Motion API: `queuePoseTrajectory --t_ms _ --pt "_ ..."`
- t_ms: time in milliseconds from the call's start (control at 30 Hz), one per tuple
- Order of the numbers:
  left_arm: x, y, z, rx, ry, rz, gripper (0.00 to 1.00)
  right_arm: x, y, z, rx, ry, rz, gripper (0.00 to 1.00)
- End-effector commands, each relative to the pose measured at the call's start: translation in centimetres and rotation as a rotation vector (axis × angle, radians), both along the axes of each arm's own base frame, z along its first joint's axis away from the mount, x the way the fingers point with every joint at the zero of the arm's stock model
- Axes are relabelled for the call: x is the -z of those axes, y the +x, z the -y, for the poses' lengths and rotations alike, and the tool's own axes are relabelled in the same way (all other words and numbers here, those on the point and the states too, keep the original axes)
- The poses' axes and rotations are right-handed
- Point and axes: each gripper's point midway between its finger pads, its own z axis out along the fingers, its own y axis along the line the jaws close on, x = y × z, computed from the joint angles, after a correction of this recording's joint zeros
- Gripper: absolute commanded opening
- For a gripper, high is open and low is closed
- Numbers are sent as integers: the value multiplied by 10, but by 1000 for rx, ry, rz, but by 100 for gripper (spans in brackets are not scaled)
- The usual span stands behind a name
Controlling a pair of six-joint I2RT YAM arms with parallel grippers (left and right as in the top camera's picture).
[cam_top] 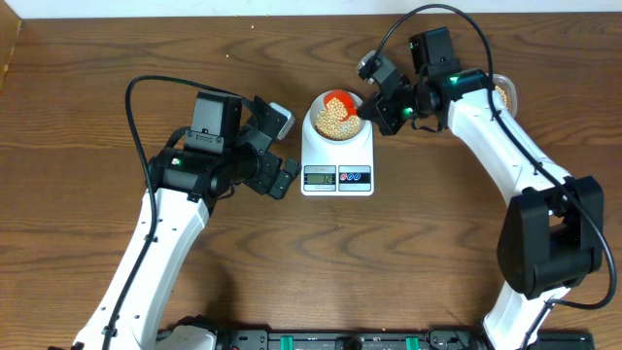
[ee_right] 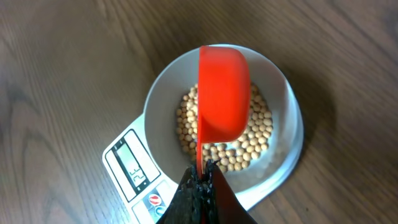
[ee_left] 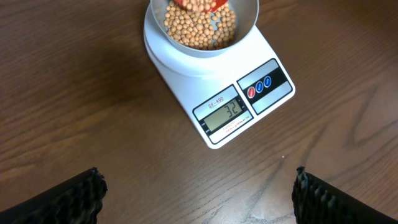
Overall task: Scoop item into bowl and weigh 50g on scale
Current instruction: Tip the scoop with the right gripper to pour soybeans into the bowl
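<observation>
The white scale [cam_top: 337, 167] stands mid-table with the pale bowl [cam_top: 321, 109] on it, holding tan beans [cam_top: 332, 121]. Its display [ee_left: 225, 112] reads 32. My right gripper [cam_top: 374, 109] is shut on the handle of a red scoop [ee_right: 222, 93], held tipped on its side over the beans [ee_right: 258, 134] in the bowl [ee_right: 287, 112]. The scale [ee_right: 134, 168] shows at lower left there. My left gripper [cam_top: 284, 148] is open and empty, just left of the scale; its fingertips [ee_left: 199, 193] frame bare wood in front of the scale [ee_left: 217, 93] and bowl [ee_left: 245, 22].
A container with more beans [cam_top: 503, 95] sits at the far right, mostly hidden behind my right arm. Bare wooden table lies in front of the scale and to the far left.
</observation>
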Motion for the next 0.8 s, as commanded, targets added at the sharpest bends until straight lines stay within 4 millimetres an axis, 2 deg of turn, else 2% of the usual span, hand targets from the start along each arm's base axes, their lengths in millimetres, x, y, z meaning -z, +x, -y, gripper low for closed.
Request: queuePoseTrajectory --t_ms 0,767 --pt "-3 2 2 17 -4 7 98 -22 -3 -11 -68 15 84 1" --pt "-3 2 2 17 -4 7 98 -22 -2 -9 -55 18 75 1"
